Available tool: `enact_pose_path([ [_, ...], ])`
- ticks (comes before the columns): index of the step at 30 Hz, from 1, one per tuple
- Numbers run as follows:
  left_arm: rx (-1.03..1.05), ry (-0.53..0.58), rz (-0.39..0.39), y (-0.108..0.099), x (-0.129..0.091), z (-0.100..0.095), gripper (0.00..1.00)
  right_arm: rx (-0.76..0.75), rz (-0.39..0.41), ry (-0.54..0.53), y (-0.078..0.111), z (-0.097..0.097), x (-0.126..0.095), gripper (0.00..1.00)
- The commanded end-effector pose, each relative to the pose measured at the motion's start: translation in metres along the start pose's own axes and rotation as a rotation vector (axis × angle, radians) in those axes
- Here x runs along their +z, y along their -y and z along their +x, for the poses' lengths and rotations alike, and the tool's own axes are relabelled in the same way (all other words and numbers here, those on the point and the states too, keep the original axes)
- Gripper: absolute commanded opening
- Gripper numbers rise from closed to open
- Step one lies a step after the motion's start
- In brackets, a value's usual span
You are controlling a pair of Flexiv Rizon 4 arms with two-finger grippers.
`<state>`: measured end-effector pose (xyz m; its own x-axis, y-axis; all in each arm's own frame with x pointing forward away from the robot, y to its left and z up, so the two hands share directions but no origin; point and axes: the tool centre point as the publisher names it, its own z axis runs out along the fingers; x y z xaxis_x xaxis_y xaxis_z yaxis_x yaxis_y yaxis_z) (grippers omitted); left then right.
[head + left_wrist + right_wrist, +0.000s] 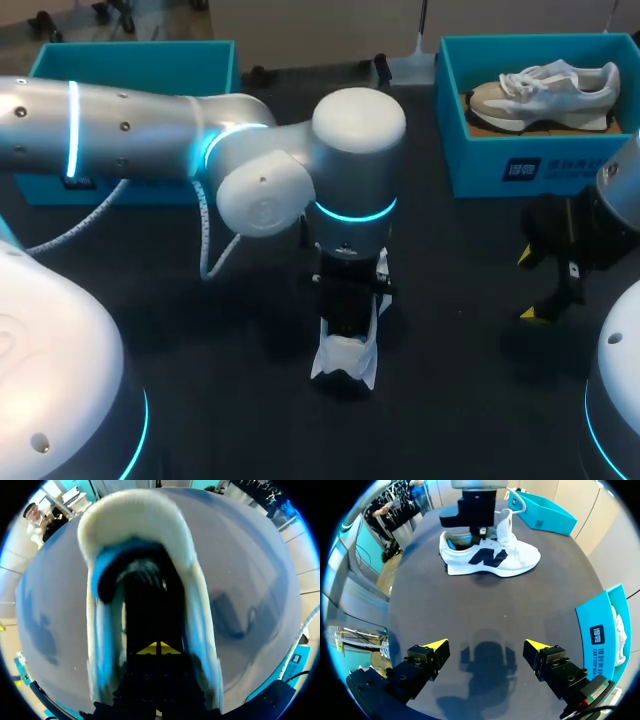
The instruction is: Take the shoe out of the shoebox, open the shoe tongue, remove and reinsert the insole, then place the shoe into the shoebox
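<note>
Right gripper (487,647): gapes wide, holds nothing, hangs over the tabletop (485,605). Shoe (495,560): lies well ahead, long side facing it. Left gripper (158,649): sits about as far off, down inside the shoe's heel opening, tips pressed together.

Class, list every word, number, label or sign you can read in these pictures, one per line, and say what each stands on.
White print on the front of the shoebox near the right arm: too blurred to read in the head view.
The same print in the right wrist view: too small to read.
Dark mark on the side of the white shoe on the table: a logo, not a word.
Nothing else is readable.
</note>
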<state>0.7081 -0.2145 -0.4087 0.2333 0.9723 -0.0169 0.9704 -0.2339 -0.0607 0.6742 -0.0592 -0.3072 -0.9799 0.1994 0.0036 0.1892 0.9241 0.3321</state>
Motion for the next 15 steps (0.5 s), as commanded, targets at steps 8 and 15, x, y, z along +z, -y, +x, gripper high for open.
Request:
enact_pose_path([
  [8,0.123,0.109,0.187,0.008,-0.047,-0.001,0.00,0.000,0.003,0.003,0.000,0.001,0.001,1.00],
  [15,0.123,0.109,0.187,0.008,-0.047,-0.001,0.00,0.000,0.003,0.003,0.000,0.001,0.001,1.00],
])
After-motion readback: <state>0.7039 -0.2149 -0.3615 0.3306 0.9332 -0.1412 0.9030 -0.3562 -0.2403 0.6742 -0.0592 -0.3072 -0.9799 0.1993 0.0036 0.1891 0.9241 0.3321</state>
